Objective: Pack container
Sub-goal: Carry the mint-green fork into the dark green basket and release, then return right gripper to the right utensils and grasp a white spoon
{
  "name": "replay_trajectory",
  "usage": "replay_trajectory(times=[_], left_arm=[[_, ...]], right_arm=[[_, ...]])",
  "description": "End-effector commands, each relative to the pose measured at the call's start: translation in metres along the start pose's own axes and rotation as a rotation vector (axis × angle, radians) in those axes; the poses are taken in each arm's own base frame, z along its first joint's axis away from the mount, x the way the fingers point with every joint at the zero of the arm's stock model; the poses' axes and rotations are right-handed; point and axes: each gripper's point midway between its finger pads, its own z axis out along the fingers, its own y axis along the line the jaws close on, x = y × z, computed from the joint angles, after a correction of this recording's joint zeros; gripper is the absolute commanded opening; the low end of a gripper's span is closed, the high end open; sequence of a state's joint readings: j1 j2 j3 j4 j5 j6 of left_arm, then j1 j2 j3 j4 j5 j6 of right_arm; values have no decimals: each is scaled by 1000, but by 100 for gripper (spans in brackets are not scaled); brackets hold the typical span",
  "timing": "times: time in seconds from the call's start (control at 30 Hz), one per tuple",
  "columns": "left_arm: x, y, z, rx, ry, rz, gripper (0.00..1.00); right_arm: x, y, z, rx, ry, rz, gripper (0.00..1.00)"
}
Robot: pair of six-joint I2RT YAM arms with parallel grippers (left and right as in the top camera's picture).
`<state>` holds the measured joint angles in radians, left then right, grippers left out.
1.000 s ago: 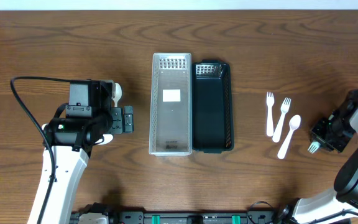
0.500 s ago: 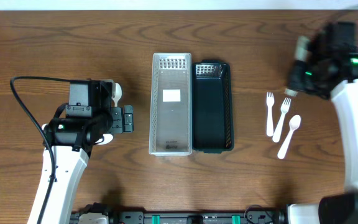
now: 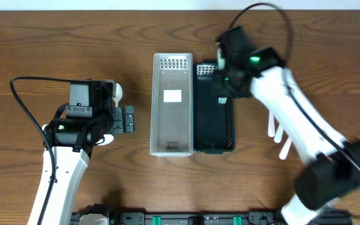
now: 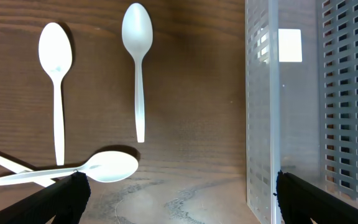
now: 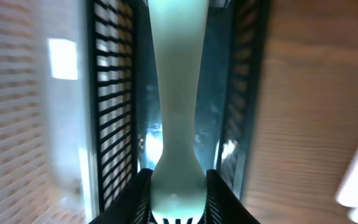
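My right gripper (image 3: 223, 95) is shut on a white plastic fork (image 5: 176, 93) and holds it over the far part of the black slotted container (image 3: 230, 128). In the right wrist view the fork's handle runs along the black container (image 5: 114, 93) below it. The white slotted container (image 3: 155, 106) stands against its left side. My left gripper (image 3: 129, 120) is open and empty, left of the white container (image 4: 291, 93). Three white spoons (image 4: 137, 37) (image 4: 56, 56) (image 4: 101, 167) lie on the table under the left wrist.
More white cutlery (image 3: 270, 128) (image 3: 284, 149) lies on the table right of the black container, partly hidden by the right arm. The left arm's black cable (image 3: 27, 106) loops over the table's left side.
My right arm has swung from the table's right edge, past the far right, to over the black container, carrying the fork. The left arm has not moved.
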<state>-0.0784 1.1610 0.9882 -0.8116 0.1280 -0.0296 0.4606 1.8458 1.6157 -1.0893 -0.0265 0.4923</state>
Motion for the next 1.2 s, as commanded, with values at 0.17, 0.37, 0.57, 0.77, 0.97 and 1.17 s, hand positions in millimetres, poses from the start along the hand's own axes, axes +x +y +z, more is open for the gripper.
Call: replay_trajectory(times=[0.17, 0.37, 0.57, 0.77, 0.97, 1.17], left_arm=[[-5, 0, -4, 2, -14, -6, 98], [-6, 0, -4, 2, -15, -6, 98], [-5, 0, -4, 2, -14, -6, 98], [-6, 0, -4, 2, -15, -6, 98], [-5, 0, -4, 2, -14, -6, 98], [-5, 0, -4, 2, -14, -6, 98]], right_arm=[[26, 0, 80, 114, 173, 37, 1], [27, 0, 82, 111, 181, -2, 24], [21, 5, 66, 81, 156, -32, 50], [-23, 10, -27, -2, -59, -48, 55], [-44, -84, -153, 135, -354, 157, 84], [-7, -207, -196, 260, -352, 480, 93]])
